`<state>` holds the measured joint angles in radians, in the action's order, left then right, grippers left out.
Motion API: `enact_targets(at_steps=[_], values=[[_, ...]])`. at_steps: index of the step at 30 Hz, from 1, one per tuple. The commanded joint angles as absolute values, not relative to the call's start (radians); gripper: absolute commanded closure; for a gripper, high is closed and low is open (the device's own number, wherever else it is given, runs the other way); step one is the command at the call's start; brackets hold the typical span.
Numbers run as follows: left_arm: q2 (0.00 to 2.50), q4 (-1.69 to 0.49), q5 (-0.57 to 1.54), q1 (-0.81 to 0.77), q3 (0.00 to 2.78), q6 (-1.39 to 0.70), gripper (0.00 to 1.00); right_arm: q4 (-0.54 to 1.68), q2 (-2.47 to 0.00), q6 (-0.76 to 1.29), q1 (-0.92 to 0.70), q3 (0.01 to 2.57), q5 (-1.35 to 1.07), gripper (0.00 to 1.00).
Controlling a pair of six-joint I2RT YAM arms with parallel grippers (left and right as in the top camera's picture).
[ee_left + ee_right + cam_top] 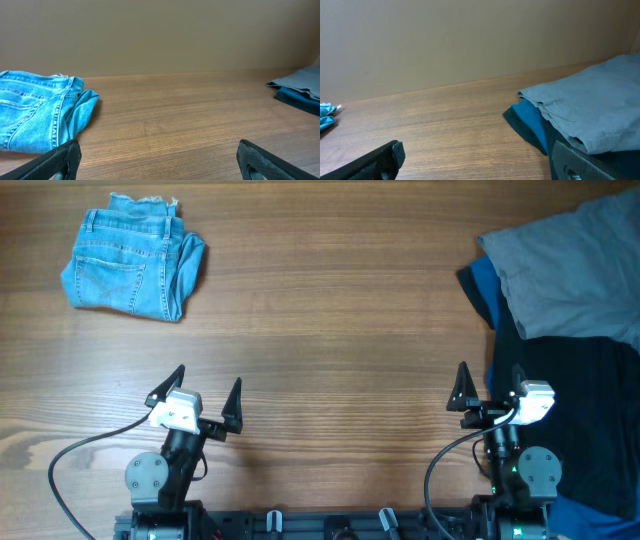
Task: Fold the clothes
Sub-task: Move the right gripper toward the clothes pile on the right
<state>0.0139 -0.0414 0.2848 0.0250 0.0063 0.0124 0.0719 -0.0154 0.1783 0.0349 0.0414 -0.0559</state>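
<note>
A mid-grey cloth garment [570, 270], the grey shorts, lies crumpled on top of a clothes pile at the table's far right. It also shows in the right wrist view [585, 110] and at the right edge of the left wrist view [302, 80]. Its pockets and waistband are not visible. My left gripper [208, 385] is open and empty over bare wood at the front left [157, 160]. My right gripper [490, 380] is open and empty at the front right [475, 160], its right finger over the pile's black cloth.
Folded light-blue denim shorts [135, 258] lie at the far left, also seen in the left wrist view [40, 110]. A blue garment [487, 290] and a large black garment [580, 400] lie under the grey shorts. The table is wood [330, 330].
</note>
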Motion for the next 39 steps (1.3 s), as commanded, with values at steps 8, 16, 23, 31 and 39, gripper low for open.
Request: enact_targets(at_steps=[8,16,23,31,39], values=[[0.007,-0.049,0.279,0.020,0.006,0.002,0.00,0.067,-0.014,0.185,0.041,0.038,-0.058,0.00],[0.007,-0.049,0.279,0.020,0.006,0.002,0.00,0.067,-0.014,0.185,0.041,0.038,-0.057,0.00],[0.007,-0.049,0.279,0.020,0.006,0.002,0.00,0.067,-0.014,0.185,0.041,0.038,-0.057,0.01],[0.007,-0.049,0.278,0.020,0.006,0.003,0.00,0.067,-0.014,0.220,0.041,0.038,-0.065,0.00],[0.007,0.192,0.273,0.019,0.036,0.002,0.00,-0.087,-0.017,0.074,0.041,0.099,-0.178,0.00]])
